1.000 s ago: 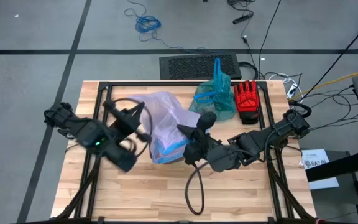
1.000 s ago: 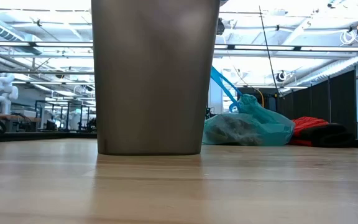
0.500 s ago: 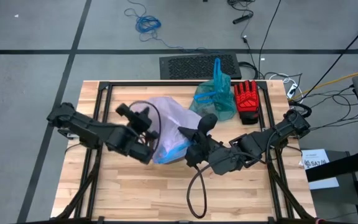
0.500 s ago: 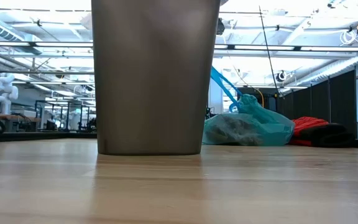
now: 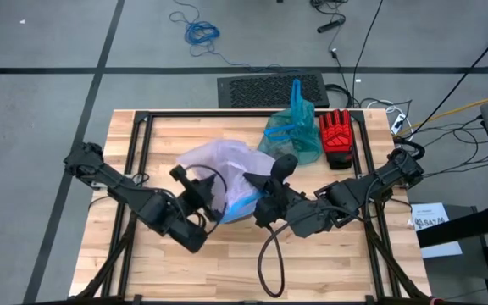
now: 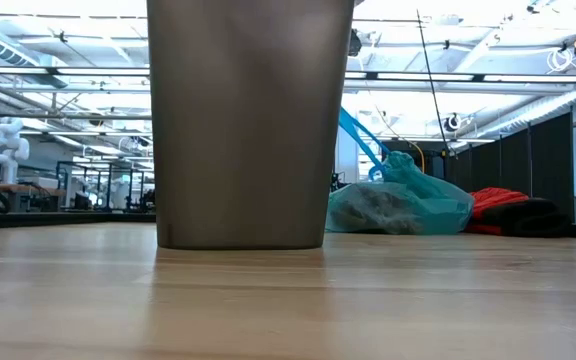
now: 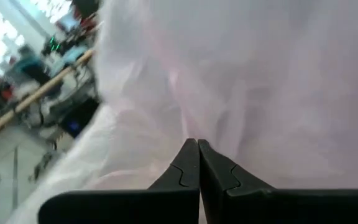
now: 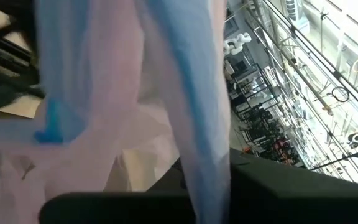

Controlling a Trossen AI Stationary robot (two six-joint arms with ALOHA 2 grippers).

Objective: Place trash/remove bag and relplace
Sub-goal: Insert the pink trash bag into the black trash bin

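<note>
A pale pink translucent bag (image 5: pixel 219 165) with a blue edge is draped over the dark grey bin (image 6: pixel 250 120), which stands upright on the table. My left gripper (image 5: pixel 213 202) is shut at the bag's near left side. My right gripper (image 5: pixel 257 206) is shut at its near right side, on the blue edge. The teal bag (image 5: pixel 293 127) lies on the table at the far side, its loop handles up, with brownish trash (image 6: pixel 373 210) showing through its wall. The high view hides the bin under the pink bag. My left gripper (image 7: pixel 197 158) pinches the pink bag's film (image 7: pixel 185 127) between its shut fingertips, coming nearly level from the table's left. Creases in the film run toward the tips. One layer or several, I cannot tell. My right gripper pinches the pink bag's blue edge (image 8: pixel 207 168) between its two fingers, coming nearly level from the table's right. The blue strip runs up from the fingers in a gathered fold, and the pink film hangs beside it.
A red glove (image 5: pixel 337 140) lies to the right of the teal bag, near the far right corner. A black cable loop (image 5: pixel 265 263) hangs from the right arm over the near part of the table. Bare wood (image 5: pixel 219 271) lies along the near edge.
My left gripper has gone down and toward the table's near right, along the pink bag's left side. That side of the bag has come down with it, so the bag now sits lower and more gathered over the bin.
</note>
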